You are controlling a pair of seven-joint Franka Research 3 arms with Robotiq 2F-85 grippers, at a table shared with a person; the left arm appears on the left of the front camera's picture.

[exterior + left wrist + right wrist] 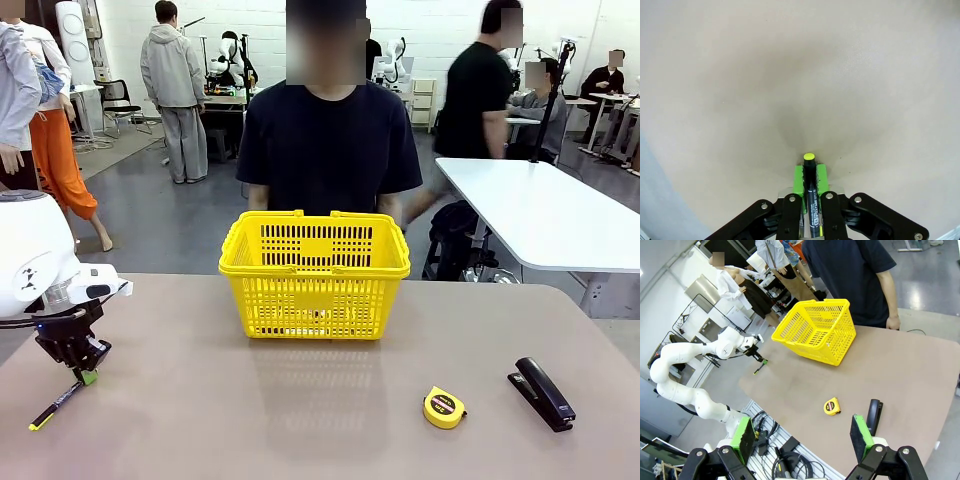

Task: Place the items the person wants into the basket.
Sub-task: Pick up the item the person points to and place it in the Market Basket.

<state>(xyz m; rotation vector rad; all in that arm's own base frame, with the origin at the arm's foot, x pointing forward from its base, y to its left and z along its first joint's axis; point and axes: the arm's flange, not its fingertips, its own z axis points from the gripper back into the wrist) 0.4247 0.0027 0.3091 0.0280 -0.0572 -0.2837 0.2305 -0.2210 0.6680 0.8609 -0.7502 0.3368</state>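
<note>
You've got the thin black pen point(55, 404) low at the left of the front frame, yellow at both ends, slanting down-left on the table, its upper end pinched between green pads. In the left wrist frame it runs up the bottom centre. Your bright yellow basket point(314, 273) stands upright mid-frame, the person point(328, 130) directly behind it.

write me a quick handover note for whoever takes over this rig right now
Left gripper: shut on the thin black pen, at the table's near left; the pen's lower end looks to be still at the tabletop.
Right gripper: open, empty, raised above the near right of the table.
Yellow basket: far centre, in front of the person; whether anything lies inside cannot be told.
Left to do: carry the pen to the basket and release it.
</note>
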